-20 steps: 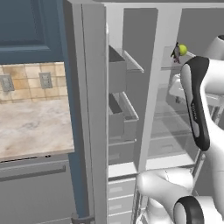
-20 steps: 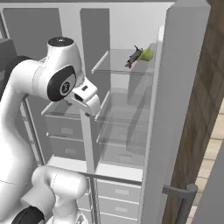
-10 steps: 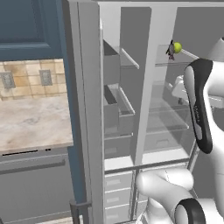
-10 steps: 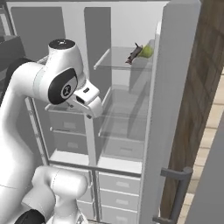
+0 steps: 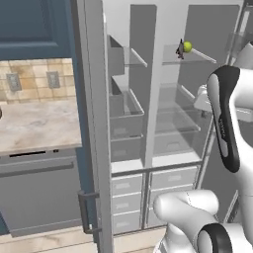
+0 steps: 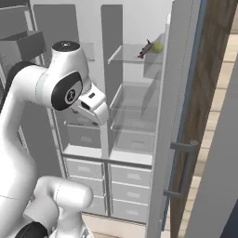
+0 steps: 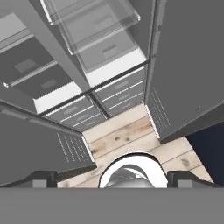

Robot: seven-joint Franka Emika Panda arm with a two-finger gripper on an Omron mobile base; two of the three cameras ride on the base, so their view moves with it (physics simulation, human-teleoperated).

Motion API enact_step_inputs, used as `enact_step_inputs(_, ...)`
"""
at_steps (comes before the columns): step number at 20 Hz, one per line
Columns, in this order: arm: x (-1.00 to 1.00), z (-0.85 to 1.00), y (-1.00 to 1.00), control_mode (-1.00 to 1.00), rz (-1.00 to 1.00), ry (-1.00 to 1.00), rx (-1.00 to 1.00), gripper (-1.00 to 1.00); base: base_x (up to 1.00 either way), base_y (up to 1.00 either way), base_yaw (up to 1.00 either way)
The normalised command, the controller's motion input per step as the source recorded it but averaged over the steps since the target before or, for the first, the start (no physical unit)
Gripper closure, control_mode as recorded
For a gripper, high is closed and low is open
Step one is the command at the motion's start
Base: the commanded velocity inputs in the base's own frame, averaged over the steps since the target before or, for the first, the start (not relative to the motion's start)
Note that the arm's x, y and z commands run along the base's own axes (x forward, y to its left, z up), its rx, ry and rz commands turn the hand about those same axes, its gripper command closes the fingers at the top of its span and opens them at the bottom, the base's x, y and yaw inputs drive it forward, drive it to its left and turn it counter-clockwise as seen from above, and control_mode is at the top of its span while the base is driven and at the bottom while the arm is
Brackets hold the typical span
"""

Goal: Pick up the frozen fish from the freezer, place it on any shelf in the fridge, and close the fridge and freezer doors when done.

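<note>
the frozen fish (image 5: 180, 51) is lying on a high glass shelf (image 5: 190, 58) in the fridge (image 5: 197, 99), touching or just beside a small yellow-green ball (image 5: 187, 46); in the right base view the same pair is sitting back from the shelf's front edge. judging from this, the placing step is done and the door-closing step is in hand.

the hand (image 7: 112, 180) is released, its two fingertips (image 7: 43, 178) standing wide apart with nothing between them. it is pointing down toward the white drawers (image 7: 120, 92) and the wooden floor (image 7: 127, 138), between the two open doors.

the fridge and freezer doors (image 6: 181, 121) are both standing wide open; the freezer (image 5: 126, 99) bins are exposed.

recommendation: bring the hand to the outer face of one door, near its free edge or vertical handle (image 6: 186, 169), and push along the door's arc, keeping the elbow out of the cavity. close one door fully before the other. whether the base needs repositioning cannot be told.
</note>
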Motion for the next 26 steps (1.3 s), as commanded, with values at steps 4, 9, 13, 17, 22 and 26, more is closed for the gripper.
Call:
enact_step_inputs(4, 0.0, 0.0, 0.0, 1.0, 0.0, 0.0, 0.0, -1.0, -0.79, 0.0, 0.0)
enact_step_inputs(9, 0.0, 0.0, 0.0, 1.0, 0.0, 0.0, 0.0, -1.0, -0.65, 0.0, 0.0)
enact_step_inputs(13, 0.0, 0.0, 0.0, 1.0, 0.0, 0.0, 0.0, -1.0, -0.36, 0.0, 0.0)
enact_step_inputs(17, 0.0, 0.0, 0.0, -1.0, 0.0, 0.0, 0.0, -1.0, -0.06, 0.0, 0.0)
enact_step_inputs(22, 0.0, 0.0, 0.0, -1.0, 0.0, 0.0, 0.0, -1.0, 0.0, 0.0, 0.0)
enact_step_inputs(26, -0.05, 0.0, 0.05, -1.0, 0.01, -0.03, 0.0, -1.0, 0.0, 0.0, 0.0)
